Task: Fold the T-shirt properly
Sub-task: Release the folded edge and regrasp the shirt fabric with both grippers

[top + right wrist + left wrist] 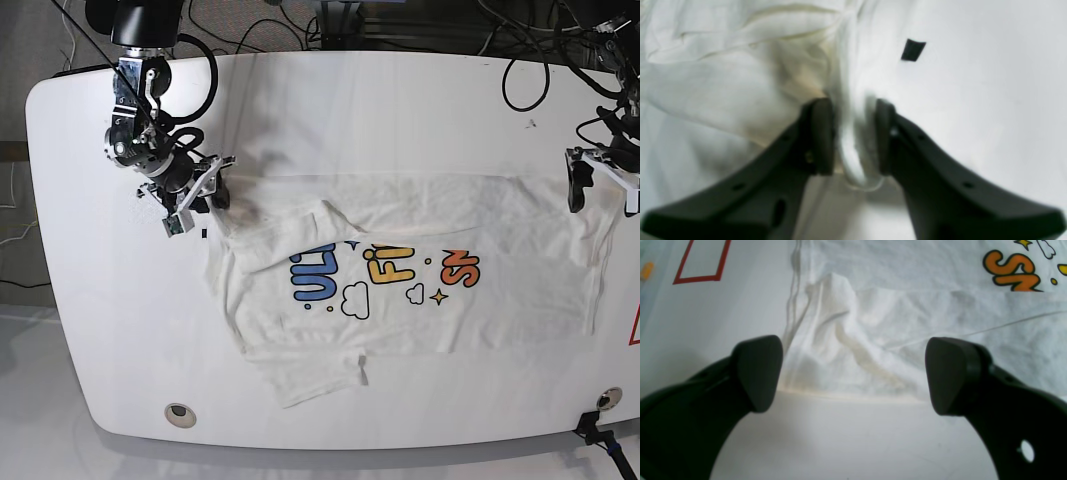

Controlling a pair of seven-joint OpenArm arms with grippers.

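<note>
The white T-shirt [400, 300] lies spread on the white table [400, 110], print up. A folded-over band of cloth covers the tops of the blue, yellow and orange letters. My right gripper [210, 194] is at the shirt's left upper corner and is shut on a bunch of its white fabric [853, 156]. My left gripper [604, 188] hovers over the shirt's right edge. In the left wrist view it is open [853, 376], with rumpled cloth [853, 340] between the fingers and the orange letters [1010, 271] beyond.
Cables [520, 60] lie along the table's back edge. A red outlined rectangle [701, 260] is marked on the table beside the shirt. A small black tape mark [913, 50] sits near the right gripper. A round grommet [178, 411] is near the front edge.
</note>
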